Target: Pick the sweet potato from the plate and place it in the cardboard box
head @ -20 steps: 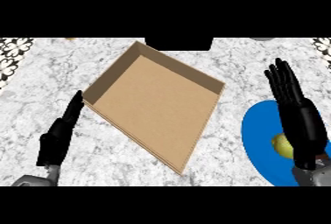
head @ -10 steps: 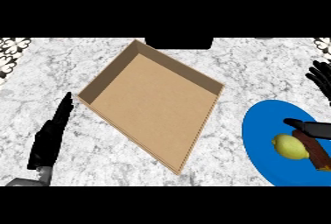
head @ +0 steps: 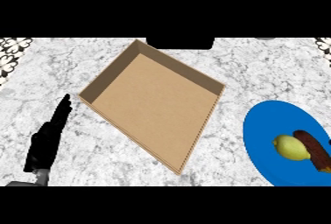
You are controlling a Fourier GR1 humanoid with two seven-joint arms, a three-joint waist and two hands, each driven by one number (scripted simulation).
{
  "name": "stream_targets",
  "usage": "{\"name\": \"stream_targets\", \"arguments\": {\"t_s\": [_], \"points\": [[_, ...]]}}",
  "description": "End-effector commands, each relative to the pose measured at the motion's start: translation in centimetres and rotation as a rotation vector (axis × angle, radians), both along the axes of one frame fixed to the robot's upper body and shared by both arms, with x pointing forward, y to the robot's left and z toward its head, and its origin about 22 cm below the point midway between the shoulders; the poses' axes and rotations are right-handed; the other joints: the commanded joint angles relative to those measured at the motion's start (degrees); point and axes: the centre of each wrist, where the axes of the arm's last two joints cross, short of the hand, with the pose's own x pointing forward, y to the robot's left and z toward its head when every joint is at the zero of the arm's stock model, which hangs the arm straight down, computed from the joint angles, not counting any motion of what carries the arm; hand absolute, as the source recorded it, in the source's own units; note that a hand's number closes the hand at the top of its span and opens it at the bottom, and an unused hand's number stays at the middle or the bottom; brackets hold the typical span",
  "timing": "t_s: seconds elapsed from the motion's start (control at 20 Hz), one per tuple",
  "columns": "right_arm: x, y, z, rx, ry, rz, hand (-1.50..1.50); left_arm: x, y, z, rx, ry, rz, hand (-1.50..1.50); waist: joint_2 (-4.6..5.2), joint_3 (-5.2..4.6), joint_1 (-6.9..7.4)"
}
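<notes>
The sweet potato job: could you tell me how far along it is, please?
Nothing is done yet: the sweet potato lies on the blue plate beside a yellow fruit, and the cardboard box holds nothing. The left hand rests open at lower left; no right hand shows. Grasping, carrying and placing remain.

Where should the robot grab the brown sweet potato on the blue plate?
Probably around its middle, coming from above. The sweet potato lies flat on the blue plate as a long, narrow shape, so fingers can close across its short width. A yellow fruit sits close against its left side, so coming straight down, or from the right edge, seems safest.
</notes>
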Motion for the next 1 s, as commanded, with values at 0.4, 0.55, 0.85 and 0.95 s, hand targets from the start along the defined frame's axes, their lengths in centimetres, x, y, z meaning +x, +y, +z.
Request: {"name": "stream_targets", "arguments": {"t_s": [0.4,0.55,0.85,0.95], "points": [[-1.0,-0.8,6.1,-0.671,0.444,0.276,-1.5,-0.2,-0.9,0.4,-0.004,0.011,0.006,0.0,-0.34,-0.06,-0.04],[-0.6,1.7,4.7,-0.699,0.516,0.325,-1.5,0.6,0.7,0.9,0.021,-0.007,0.011,0.0,-0.28,-0.07,-0.19],[-0.8,4.7,2.3,-0.741,0.535,0.283,-1.5,0.1,0.0,0.4,0.007,0.004,0.024,0.0,-0.3,-0.03,-0.43],[-1.2,4.4,2.1,-0.737,0.553,0.247,-1.5,0.9,0.2,0.5,0.003,0.011,0.004,0.0,-0.3,-0.04,-0.75]]}}
